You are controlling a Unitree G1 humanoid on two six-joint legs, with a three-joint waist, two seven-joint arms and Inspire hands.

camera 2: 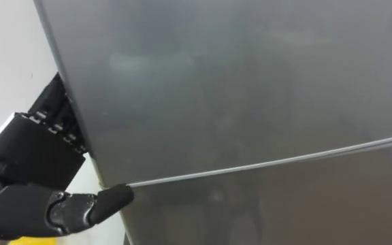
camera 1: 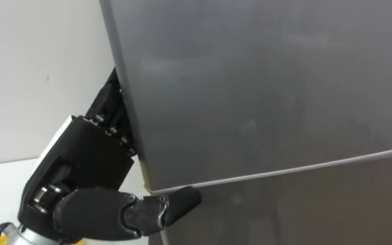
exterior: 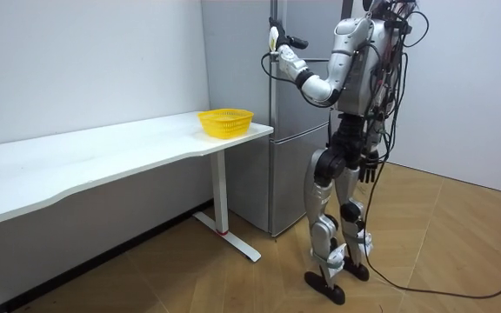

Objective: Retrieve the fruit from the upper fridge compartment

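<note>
A long white table (exterior: 103, 161) carries a yellow mesh basket (exterior: 225, 123) at its right end, just beside the tall grey metal upper fridge door (camera 1: 264, 88), whose left edge the robot's left hand (camera 1: 80, 163) meets, grip impossible to tell, while the right hand (exterior: 368, 170) hangs over open wooden floor (exterior: 459, 226).

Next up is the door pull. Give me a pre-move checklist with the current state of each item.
1. Left hand placed at the upper door's left edge: ok.
2. Hold on that edge secure: cannot tell, hidden behind the door.
3. Upper door open: not ok, it looks shut against the lower door.
4. Right hand clear of the door's swing: ok, it hangs at the hip.
5. Yellow basket ready on the table: ok.
</note>
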